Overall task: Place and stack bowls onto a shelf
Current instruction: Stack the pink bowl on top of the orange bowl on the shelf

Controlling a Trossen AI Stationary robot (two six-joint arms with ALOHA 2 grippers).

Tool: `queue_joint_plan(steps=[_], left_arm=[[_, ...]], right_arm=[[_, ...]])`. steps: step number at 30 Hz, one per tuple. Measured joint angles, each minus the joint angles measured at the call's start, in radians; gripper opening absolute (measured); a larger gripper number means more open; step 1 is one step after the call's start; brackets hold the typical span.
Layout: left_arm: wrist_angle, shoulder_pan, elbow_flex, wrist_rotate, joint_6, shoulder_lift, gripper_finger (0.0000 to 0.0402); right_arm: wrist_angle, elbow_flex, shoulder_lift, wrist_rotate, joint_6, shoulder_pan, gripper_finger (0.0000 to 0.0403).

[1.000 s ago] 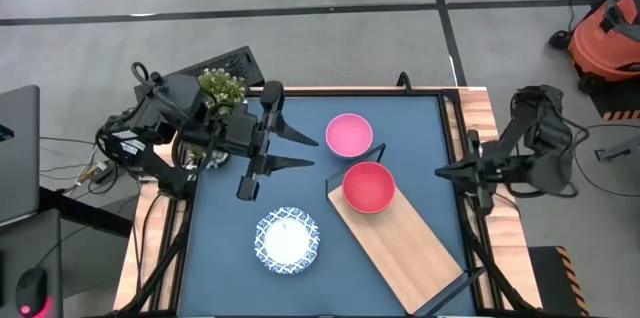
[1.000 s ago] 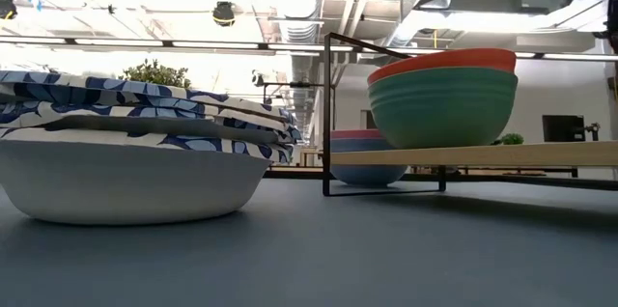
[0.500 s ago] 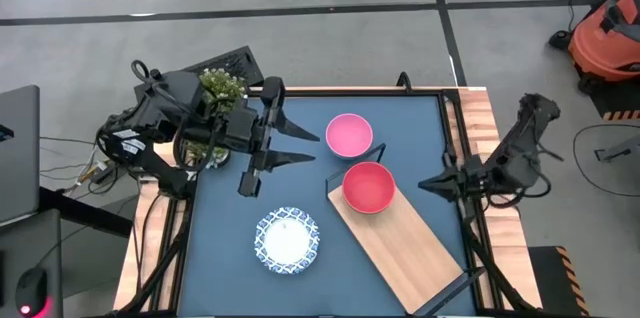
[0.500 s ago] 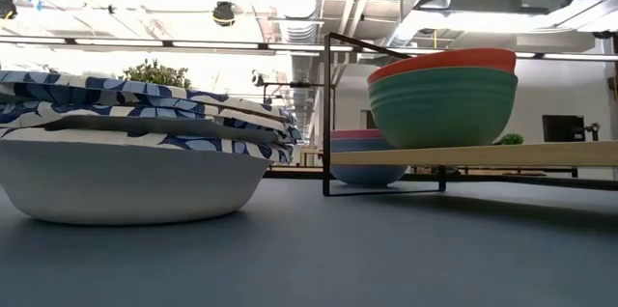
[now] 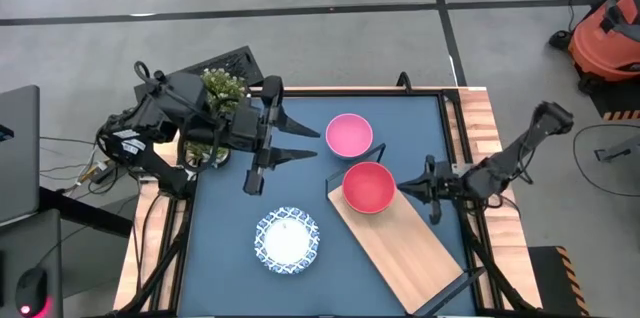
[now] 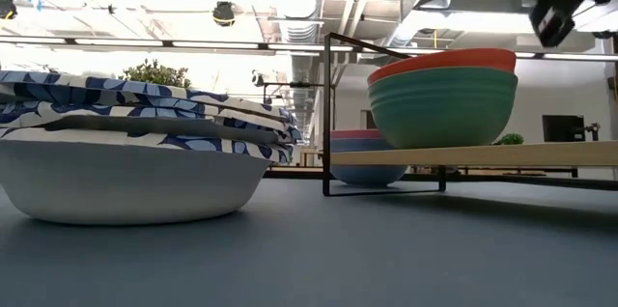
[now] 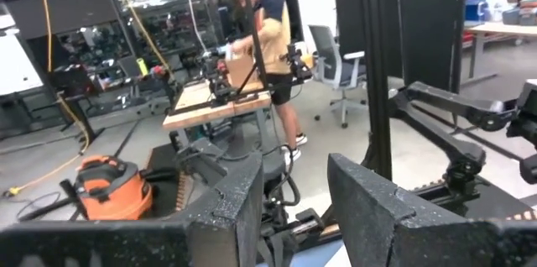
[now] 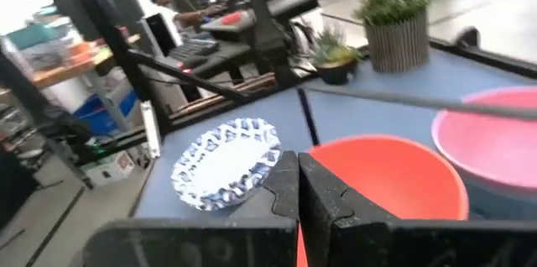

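A red bowl [image 5: 368, 186] sits nested in a green bowl [image 6: 442, 109] on the far end of the light-wood shelf [image 5: 420, 258], next to its black wire frame [image 6: 326, 114]. A pink bowl [image 5: 349, 134] rests on the table beyond the shelf, nested in a blue bowl [image 6: 367, 174]. Stacked blue-and-white patterned bowls [image 5: 287, 238] stand near the front. My right gripper [image 5: 403, 186] is shut, just right of the red bowl [image 8: 386, 175] and higher than its rim in the low view. My left gripper [image 5: 315, 145] hangs open and level over the table's far left.
A potted plant [image 5: 222, 88] stands at the far left corner beside my left arm, and a second plant [image 8: 334, 53] shows in the right wrist view. The near half of the shelf board is bare. A person [image 7: 264, 40] works at a bench in the room beyond.
My right gripper has come down from over the table's right edge and moved left toward the red bowl, staying shut. The bowls and the shelf have not moved.
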Motion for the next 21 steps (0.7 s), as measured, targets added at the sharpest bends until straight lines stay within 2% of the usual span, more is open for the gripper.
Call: queue_joint_plan(steps=[5, 11, 21], left_arm=[[-0.032, 0.002, 0.000, -0.040, -0.001, 0.000, 0.0121], [-0.051, 0.025, 0.000, -0.036, -0.009, 0.000, 0.0121], [-0.082, 0.056, 0.000, -0.035, -0.042, 0.000, 0.0121]], right_arm=[[0.004, -0.029, 0.015, -0.049, 0.043, -0.050, 0.0019], [0.005, -0.047, 0.055, -0.098, 0.072, -0.116, 0.0020], [-0.005, -0.086, 0.074, -0.105, 0.144, -0.143, 0.0020]])
